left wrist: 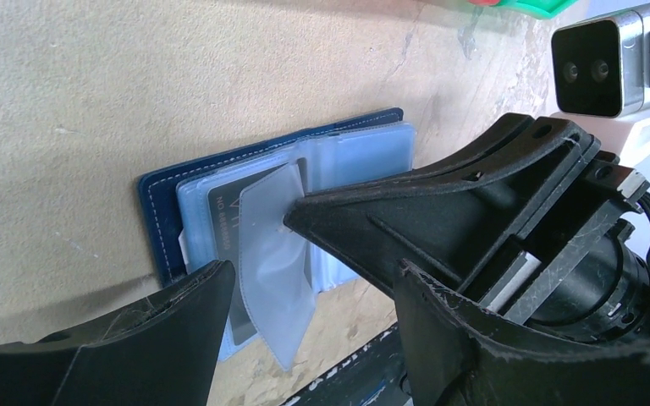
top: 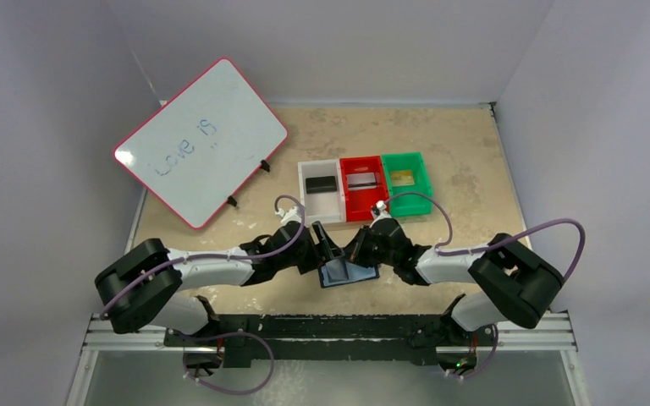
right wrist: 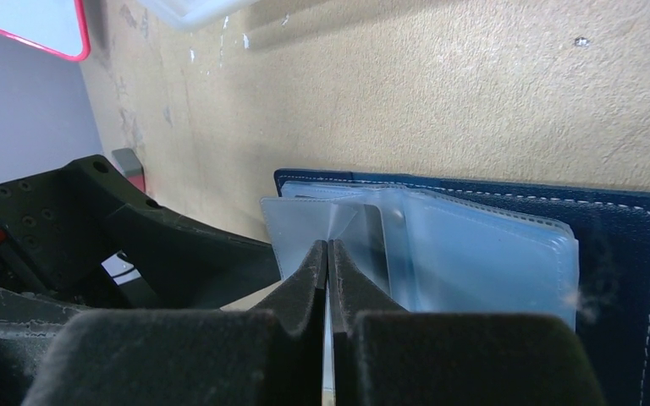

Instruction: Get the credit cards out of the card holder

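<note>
A whiteboard [top: 201,141] leans at the far left corner of the table [top: 465,152]. The left gripper [top: 328,248] has its fingers spread, just beside the card holder [top: 347,273]. The holder lies open near the middle of the near edge, and a dark credit card [left wrist: 230,222] shows in its pocket. The right gripper [top: 357,251] is pressed together, pinching a clear sleeve [right wrist: 351,233]. Three bins [top: 364,188] stand behind.

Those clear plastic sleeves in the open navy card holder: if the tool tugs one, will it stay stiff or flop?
Likely floppy: one clear plastic sleeve already curls away from the open navy card holder. Probably slippery, since the film looks glossy. The right tool, shut on a sleeve edge, might lift the light-looking holder too.
</note>
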Robot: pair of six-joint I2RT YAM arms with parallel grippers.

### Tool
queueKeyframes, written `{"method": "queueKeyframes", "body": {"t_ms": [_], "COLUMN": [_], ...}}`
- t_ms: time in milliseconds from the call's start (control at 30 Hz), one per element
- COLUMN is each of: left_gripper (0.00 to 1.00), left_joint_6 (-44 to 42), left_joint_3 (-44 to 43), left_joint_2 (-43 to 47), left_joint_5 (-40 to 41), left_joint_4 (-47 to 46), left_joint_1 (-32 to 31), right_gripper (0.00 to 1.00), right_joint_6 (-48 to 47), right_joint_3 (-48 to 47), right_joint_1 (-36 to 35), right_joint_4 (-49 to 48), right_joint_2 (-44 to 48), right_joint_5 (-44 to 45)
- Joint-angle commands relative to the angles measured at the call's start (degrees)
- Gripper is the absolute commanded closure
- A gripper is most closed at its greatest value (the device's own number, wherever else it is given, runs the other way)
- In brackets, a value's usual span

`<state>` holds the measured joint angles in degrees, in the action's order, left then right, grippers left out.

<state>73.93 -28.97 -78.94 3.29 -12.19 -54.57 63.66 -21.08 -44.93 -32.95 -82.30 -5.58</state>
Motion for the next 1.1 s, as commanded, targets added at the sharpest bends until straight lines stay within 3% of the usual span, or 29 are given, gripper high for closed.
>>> {"method": "queueKeyframes", "body": {"t_ms": [0,367,567,800,1067], "left_gripper": [0.31,0.34,0.43,0.45,0.49], "left_joint_6": [0.00,-0.45,-1.23,-2.00,-4.80], "left_joint_3": [-2.98,-4.28,-5.74,-6.45,-10.30], "left_joint_2": [-1.98,-3.81,-5.07,-5.09,-6.50], "left_joint_5": [-1.10,-1.94,-2.32,-1.99,-3.16], "left_joint_4": [-4.19,-5.77,-5.38,-4.34,-4.17], "left_joint_1": [-0.62,-0.94,-1.07,-1.06,-1.41], "right_gripper": [1.00,1.00,0.80,0.67,0.69], "right_joint_6": [0.58,0.94,0.98,0.88,5.01], "right_joint_3": [0.42,1.55,1.74,-0.41,-2.23], "right_joint_1": [0.37,0.54,0.63,0.64,0.64], "right_joint_4": [-1.98,-3.23,-2.25,11.61,31.46], "right_joint_2": [1.69,2.61,4.49,10.86,23.20], "right_joint_5": [0.14,-0.41,0.21,6.51,19.15]}}
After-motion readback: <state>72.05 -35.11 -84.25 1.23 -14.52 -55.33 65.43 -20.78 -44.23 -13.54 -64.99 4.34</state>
